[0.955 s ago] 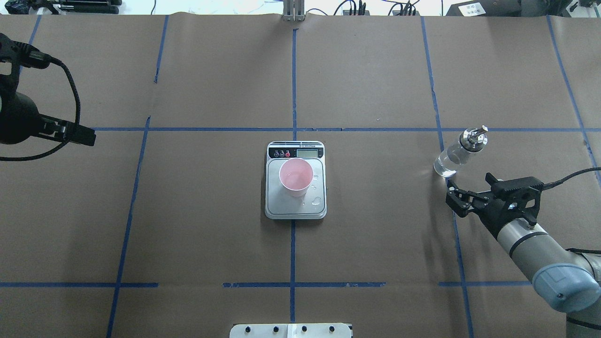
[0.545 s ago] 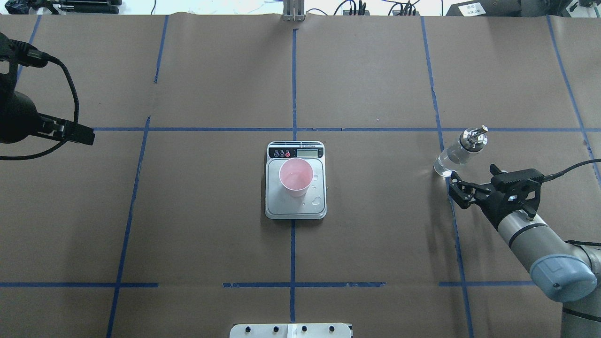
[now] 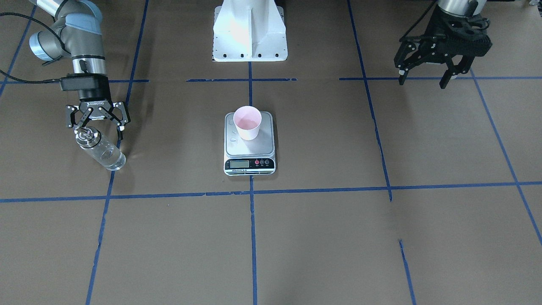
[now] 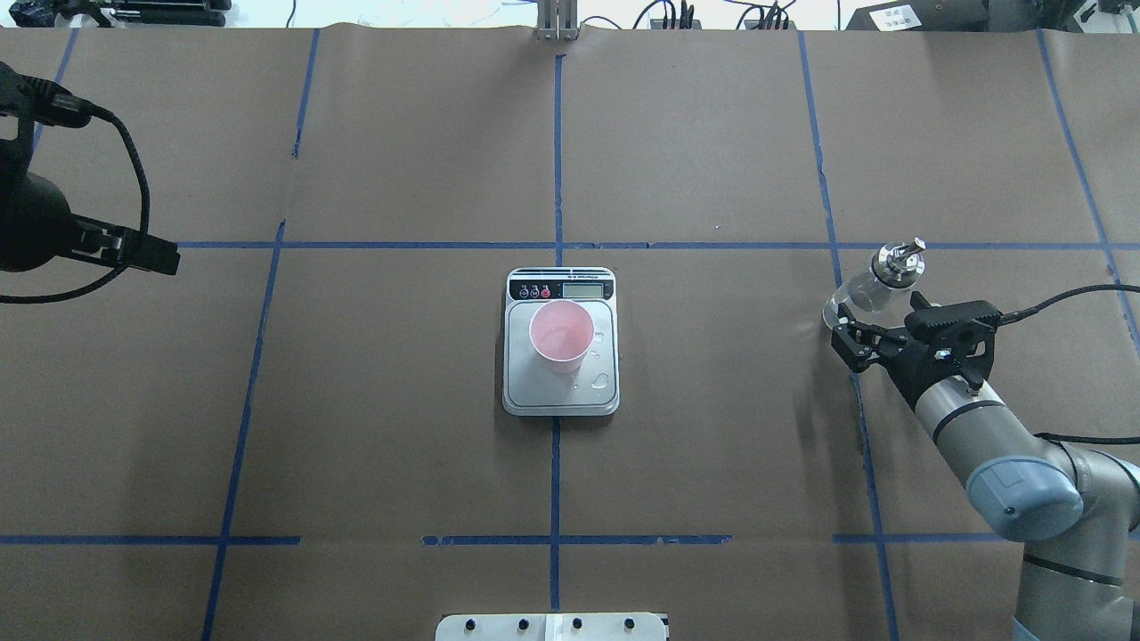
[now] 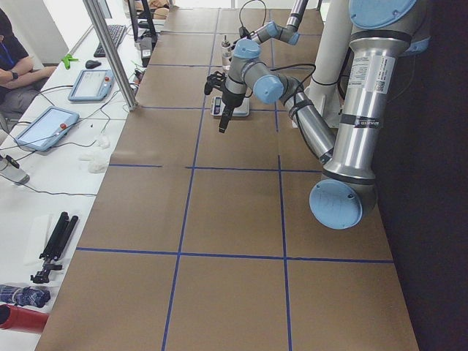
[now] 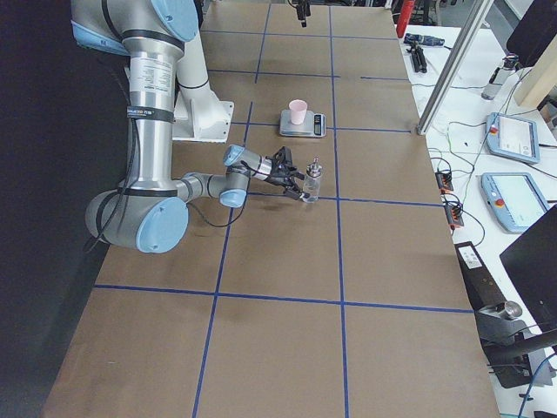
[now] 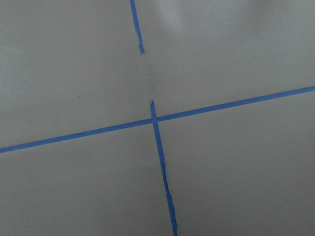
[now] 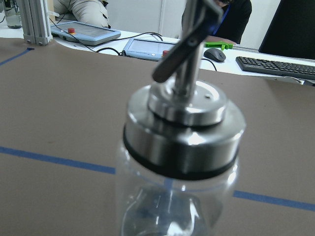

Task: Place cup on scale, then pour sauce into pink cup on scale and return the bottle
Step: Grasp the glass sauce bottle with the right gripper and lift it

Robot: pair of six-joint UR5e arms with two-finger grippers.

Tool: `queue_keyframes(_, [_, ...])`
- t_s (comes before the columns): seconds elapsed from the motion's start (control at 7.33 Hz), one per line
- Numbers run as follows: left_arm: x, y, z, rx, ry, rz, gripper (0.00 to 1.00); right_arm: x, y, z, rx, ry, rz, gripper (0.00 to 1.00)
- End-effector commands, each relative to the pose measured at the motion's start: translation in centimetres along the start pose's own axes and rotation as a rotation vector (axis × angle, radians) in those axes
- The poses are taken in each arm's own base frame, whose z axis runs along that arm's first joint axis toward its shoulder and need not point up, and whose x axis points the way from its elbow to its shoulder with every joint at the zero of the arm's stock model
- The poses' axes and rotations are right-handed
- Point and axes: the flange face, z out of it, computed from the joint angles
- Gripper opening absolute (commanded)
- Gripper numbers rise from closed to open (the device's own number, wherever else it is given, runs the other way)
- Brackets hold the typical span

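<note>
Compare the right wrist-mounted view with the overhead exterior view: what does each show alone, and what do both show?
Only the wrist view: the bottle's metal spout close up, plus a keyboard and tablets beyond the brown table. Only the overhead: the pink cup standing on the scale, and the open right claw beside the bottle. Both: the bottle, that table, blue tape.

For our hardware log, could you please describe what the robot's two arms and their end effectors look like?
The right arm and left arm are silver metal tubes with blue-grey joint caps. The right end effector is black, two-fingered, with linkage bars and white ROBOTIQ lettering; the left end effector looks alike. A black cable trails from each wrist.
</note>
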Motion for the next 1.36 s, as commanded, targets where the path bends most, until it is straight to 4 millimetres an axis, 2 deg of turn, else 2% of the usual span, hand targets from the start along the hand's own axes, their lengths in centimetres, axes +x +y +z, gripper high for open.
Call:
queue_keyframes(0.0, [0.1,0.0,-0.1,0.002,0.002,-0.008,1.0,0.4,-0.8,0.6,0.011,0.014,0.0,1.0])
queue_keyframes(0.27, [0.1,0.0,0.1,-0.002,0.002,-0.01,1.0,-2.4,-1.4,2.9,0.03,0.007,0.024,0.94])
queue_keyframes(0.41, [0.1,0.0,0.1,-0.003,0.003,-0.01,1.0,-2.3,-1.2,3.3,0.029,0.013,0.022,0.91])
queue_keyframes(0.55, [0.2,0.0,0.1,-0.003,0.004,-0.011,1.0,-2.2,-1.4,3.5,0.032,0.017,0.023,0.72])
queue_keyframes(0.68, [0.4,-0.2,0.0,-0.001,0.008,-0.014,1.0,-2.0,-2.3,3.7,0.038,0.016,0.036,0.09])
queue_keyframes(0.82, [0.5,-0.2,-0.1,0.0,0.011,-0.021,1.0,-2.3,-4.8,3.4,0.034,-0.017,0.033,0.0])
queue_keyframes(0.95, [0.6,-0.2,-0.3,0.003,0.014,-0.025,1.0,-2.1,-8.8,2.6,0.014,-0.073,0.03,0.0])
queue_keyframes(1.09, [0.5,-0.2,-0.4,0.004,0.014,-0.026,1.0,-2.5,-11.0,1.5,0.016,-0.106,0.036,0.0])
queue_keyframes(1.23, [0.5,-0.2,-0.4,0.003,0.015,-0.026,1.0,-3.9,-13.4,0.0,0.016,-0.107,-0.01,0.0])
